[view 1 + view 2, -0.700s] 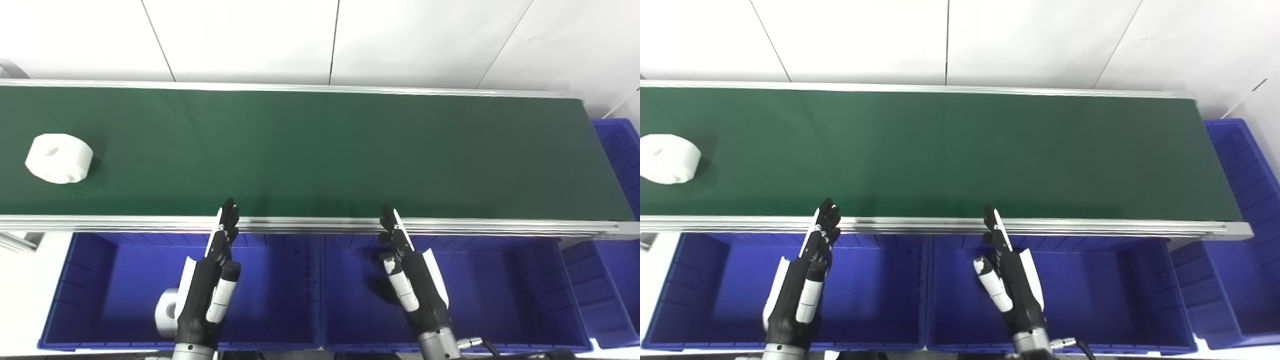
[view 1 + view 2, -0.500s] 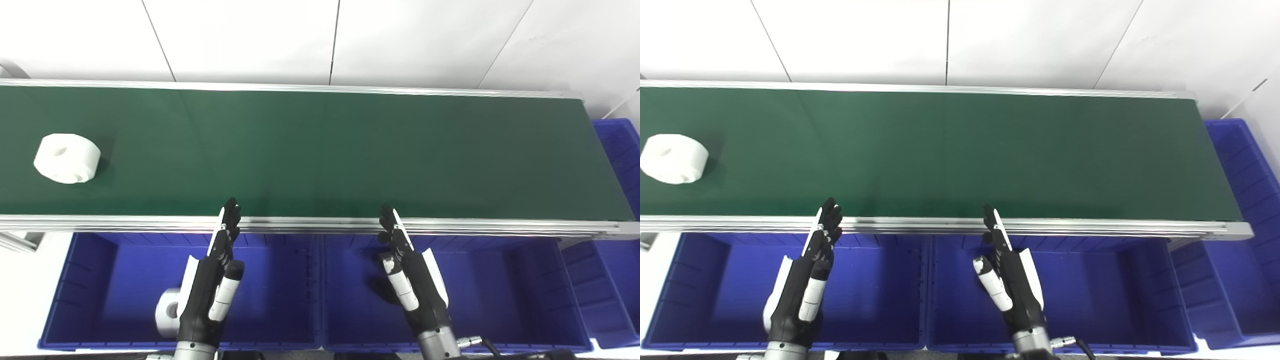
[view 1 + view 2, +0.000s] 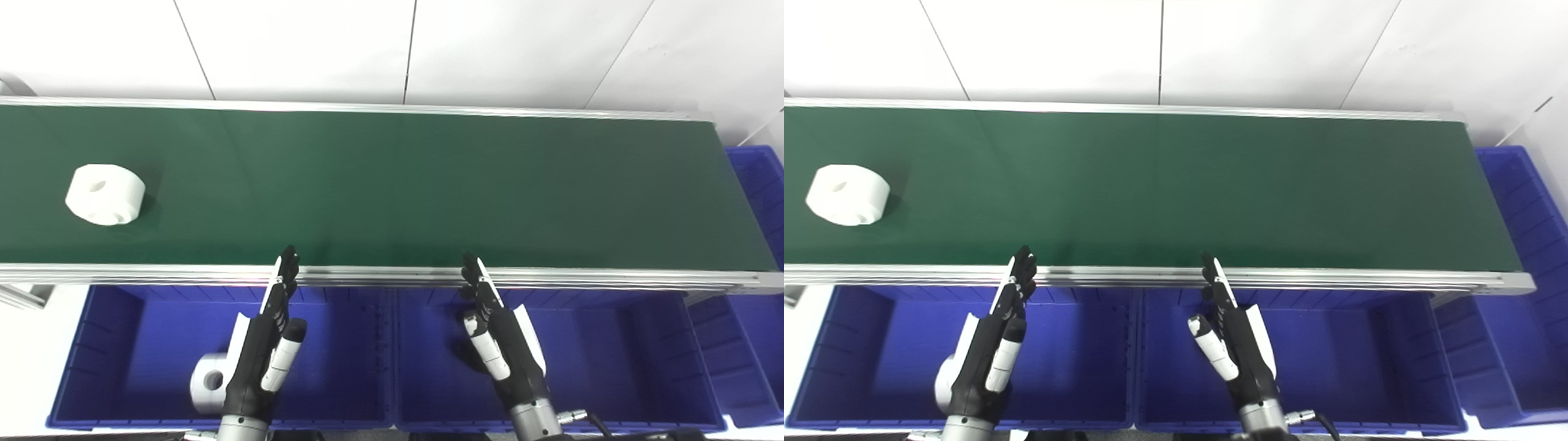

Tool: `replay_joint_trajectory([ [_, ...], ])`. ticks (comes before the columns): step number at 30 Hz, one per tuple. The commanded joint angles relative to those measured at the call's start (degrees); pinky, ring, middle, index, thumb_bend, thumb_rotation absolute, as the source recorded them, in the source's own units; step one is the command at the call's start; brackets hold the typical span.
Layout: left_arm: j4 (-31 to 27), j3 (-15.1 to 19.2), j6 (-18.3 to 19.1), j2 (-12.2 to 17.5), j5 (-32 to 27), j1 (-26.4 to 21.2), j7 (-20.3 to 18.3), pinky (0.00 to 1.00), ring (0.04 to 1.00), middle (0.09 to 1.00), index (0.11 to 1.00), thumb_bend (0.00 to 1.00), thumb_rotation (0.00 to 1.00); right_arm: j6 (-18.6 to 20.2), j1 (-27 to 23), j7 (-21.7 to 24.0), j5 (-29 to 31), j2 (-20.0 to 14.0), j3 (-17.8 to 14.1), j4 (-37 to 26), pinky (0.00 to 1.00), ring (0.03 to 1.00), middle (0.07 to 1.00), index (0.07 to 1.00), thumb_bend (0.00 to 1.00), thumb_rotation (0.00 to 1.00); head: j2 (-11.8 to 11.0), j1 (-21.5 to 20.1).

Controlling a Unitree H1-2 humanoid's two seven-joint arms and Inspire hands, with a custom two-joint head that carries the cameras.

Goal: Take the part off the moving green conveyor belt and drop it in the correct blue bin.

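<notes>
A white round part with a centre hole (image 3: 105,195) lies on the green conveyor belt (image 3: 392,190) near its left end; it also shows in the right eye view (image 3: 847,195). My left hand (image 3: 264,349) is open and empty, fingers straight, above the left blue bin (image 3: 122,343), its fingertips at the belt's near rail. My right hand (image 3: 499,340) is open and empty above the middle blue bin (image 3: 612,361), fingertips also at the rail. Both hands are far right of the part.
Another white part (image 3: 207,383) lies in the left blue bin, partly hidden behind my left hand. A further blue bin (image 3: 759,184) stands at the belt's right end. An aluminium rail (image 3: 392,275) borders the belt's near side. A white wall is behind.
The white part has travelled to the right along the belt. My left hand has shifted slightly right and my right hand slightly left; both stay open.
</notes>
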Motion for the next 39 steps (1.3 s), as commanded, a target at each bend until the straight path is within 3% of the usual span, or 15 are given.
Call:
replay_joint_trajectory([
  [1,-1.1,-0.3,-2.8,-0.3,0.0,-0.1,0.4,1.00,1.000,1.000,1.000,0.73,0.97,-4.0,0.3,0.5,0.6,-0.1,0.3,-0.8,1.00,0.994,0.998,0.995,0.80,0.94,0.1,0.1],
  [15,-0.4,-0.9,-3.9,-0.7,0.2,0.9,1.0,1.00,1.000,1.000,1.000,0.71,0.97,-5.2,1.3,0.8,1.6,-1.2,0.2,-0.5,0.99,0.976,0.983,1.000,0.79,0.96,-2.4,2.9],
  [17,0.5,-1.2,-4.8,-0.8,0.5,1.0,1.2,1.00,1.000,1.000,1.000,0.70,0.97,-5.9,1.5,1.0,2.2,-1.5,0.1,0.1,1.00,0.978,0.986,1.000,0.78,0.95,-4.9,5.3],
  [19,1.6,-1.4,-5.9,-0.9,0.9,1.1,1.5,1.00,1.000,1.000,1.000,0.70,0.97,-6.9,1.6,1.0,2.6,-1.8,0.0,0.9,1.00,0.982,0.991,1.000,0.77,0.95,-5.6,6.0],
  [20,2.8,-1.6,-6.9,-1.2,1.4,1.0,1.9,1.00,1.000,1.000,1.000,0.70,0.97,-7.9,1.5,1.1,3.0,-2.1,-0.3,1.9,1.00,0.983,0.992,1.000,0.77,0.95,-8.2,8.6],
  [21,3.7,-1.7,-7.6,-1.3,1.8,1.0,2.2,1.00,1.000,1.000,1.000,0.70,0.97,-8.6,1.4,1.1,3.2,-2.3,-0.5,2.7,1.00,0.983,0.994,1.000,0.77,0.95,-8.2,8.6],
  [22,5.0,-1.8,-8.7,-1.6,2.2,0.9,2.6,1.00,1.000,1.000,1.000,0.70,0.96,-9.5,1.3,1.1,3.5,-2.5,-0.9,3.8,1.00,0.980,0.993,1.000,0.78,0.94,-10.0,10.3],
  [23,5.9,-1.9,-9.6,-1.7,2.5,0.8,2.9,0.99,1.000,1.000,1.000,0.70,0.96,-10.1,1.2,1.0,3.6,-2.6,-1.2,4.5,0.99,0.977,0.992,1.000,0.80,0.94,-10.0,10.3],
  [25,8.1,-2.1,-11.6,-2.3,3.4,0.4,3.8,0.98,0.998,1.000,1.000,0.70,0.96,-11.2,0.8,1.0,3.8,-2.9,-2.0,6.1,0.99,0.973,0.990,1.000,0.81,0.95,-12.1,13.1],
  [34,14.1,-2.3,-15.9,-4.8,4.8,-1.4,6.3,0.91,0.962,0.980,0.964,0.69,0.87,-15.3,-1.2,1.9,5.2,-4.5,-3.9,11.7,0.99,0.985,1.000,1.000,0.82,0.96,-16.6,18.3],
  [39,16.7,-2.2,-16.7,-5.9,7.0,-2.5,8.2,0.87,0.924,0.941,0.900,0.77,0.85,-16.7,-2.7,2.3,6.2,-5.2,-4.4,15.1,1.00,0.996,1.000,1.000,0.80,0.97,-18.5,20.7],
])
